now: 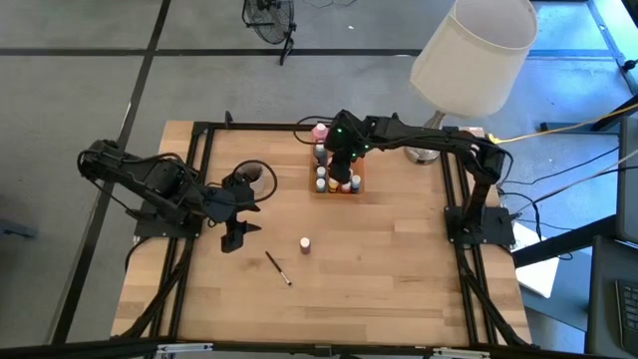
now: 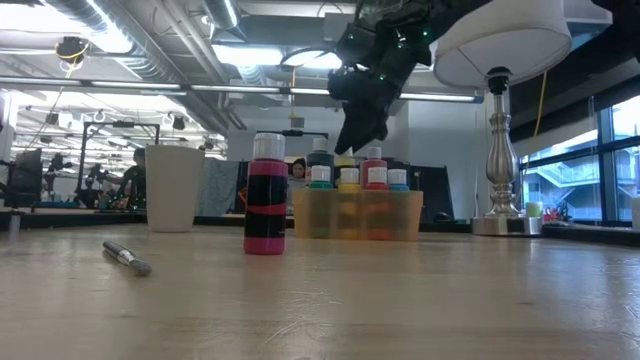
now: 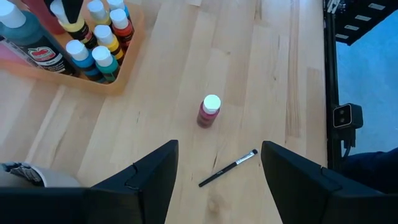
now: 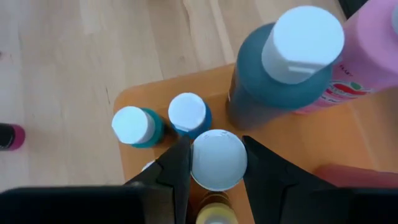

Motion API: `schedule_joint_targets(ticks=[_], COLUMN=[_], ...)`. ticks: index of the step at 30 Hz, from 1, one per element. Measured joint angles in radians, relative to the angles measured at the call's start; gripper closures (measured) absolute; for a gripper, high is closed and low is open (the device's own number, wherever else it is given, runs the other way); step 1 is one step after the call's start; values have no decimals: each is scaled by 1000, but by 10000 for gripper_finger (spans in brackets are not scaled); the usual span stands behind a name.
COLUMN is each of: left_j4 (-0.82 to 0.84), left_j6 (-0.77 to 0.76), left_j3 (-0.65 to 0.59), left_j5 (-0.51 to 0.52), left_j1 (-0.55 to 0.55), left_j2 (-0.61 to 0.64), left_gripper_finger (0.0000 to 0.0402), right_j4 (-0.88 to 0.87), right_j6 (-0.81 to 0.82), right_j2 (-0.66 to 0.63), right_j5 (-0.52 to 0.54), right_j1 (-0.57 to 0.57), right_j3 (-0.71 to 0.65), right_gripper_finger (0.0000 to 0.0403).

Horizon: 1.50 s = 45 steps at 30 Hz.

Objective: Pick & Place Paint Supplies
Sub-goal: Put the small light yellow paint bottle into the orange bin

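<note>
Right gripper point(image 4: 214, 163) over orange tray point(image 1: 361, 185) at far centre, jaws closed on a white-capped bottle point(image 4: 218, 159). Left gripper point(image 3: 217, 180) wide, empty. Pink bottle point(image 1: 305, 243) and brush point(image 1: 277, 267) lie mid-table.

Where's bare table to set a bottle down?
Free: the wood between the pink bottle and the right frame rail, and the front strip below the brush. Crowded: the orange tray, packed with bottles under the right pincer.
</note>
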<state>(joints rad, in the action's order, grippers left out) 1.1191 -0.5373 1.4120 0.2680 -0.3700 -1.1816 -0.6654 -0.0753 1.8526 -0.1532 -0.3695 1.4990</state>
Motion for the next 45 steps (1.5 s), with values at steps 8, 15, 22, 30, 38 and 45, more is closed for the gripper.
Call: schedule_joint_targets(ticks=[8,15,22,30,38,45], left_j4=[0,0,0,0,0,0], left_j6=[0,-3,-3,0,-2,-2], left_j3=[0,0,0,0,0,0], left_j5=[0,-2,-4,-2,-3,-3], left_j1=[0,0,0,0,-1,-1], left_j2=[0,1,1,2,2,2], left_gripper_finger=[176,176,176,176,176,176], right_j4=[4,21,109,116,129,141], right_j6=[-1,0,35,42,44,49], right_j2=[0,-1,0,0,0,0], right_j5=[0,0,-5,-5,-5,-8], right_j1=[-1,-3,-2,-3,-2,-2], right_j3=[0,-17,-108,-114,-143,-143], right_gripper_finger=[285,285,285,285,285,285])
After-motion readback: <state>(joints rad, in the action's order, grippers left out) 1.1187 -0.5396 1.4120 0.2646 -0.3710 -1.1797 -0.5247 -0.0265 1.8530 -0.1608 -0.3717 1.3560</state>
